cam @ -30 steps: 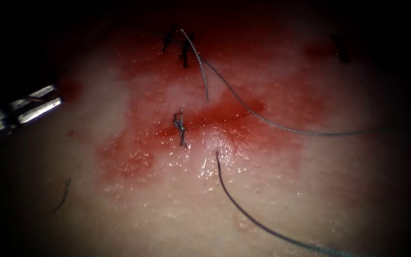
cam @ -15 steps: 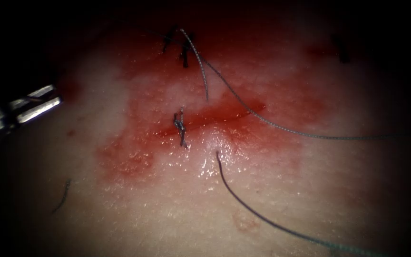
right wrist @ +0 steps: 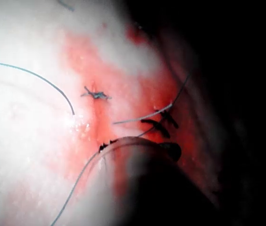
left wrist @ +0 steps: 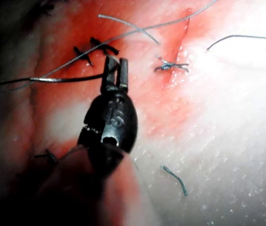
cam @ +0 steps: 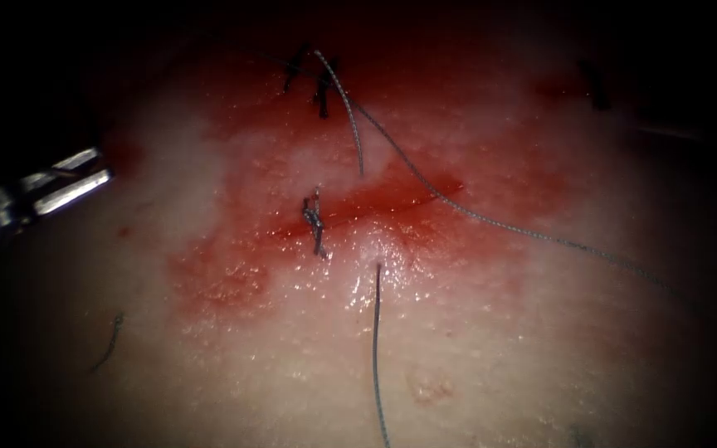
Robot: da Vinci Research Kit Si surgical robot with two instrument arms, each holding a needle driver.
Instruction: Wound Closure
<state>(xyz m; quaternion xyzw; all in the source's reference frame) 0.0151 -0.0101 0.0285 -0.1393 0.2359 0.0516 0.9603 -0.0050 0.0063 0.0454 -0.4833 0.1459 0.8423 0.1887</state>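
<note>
Left tool (cam: 85, 178), jaws slightly parted and holding the needle, sits well left of the knotted cut (cam: 358, 211) and thread (cam: 491, 222)

We see the left tool (cam: 72, 178) run off the endoscope view's left edge, its shaft lost in darkness. The thread (cam: 491, 222) fades into shadow toward the right edge, and its other strand (cam: 375, 357) leaves at the lower edge. We see the needle in the left tool's jaws.

Surgical training bench; sutured tissue (cam: 475, 332), steel instrument (cam: 39, 195)
</note>
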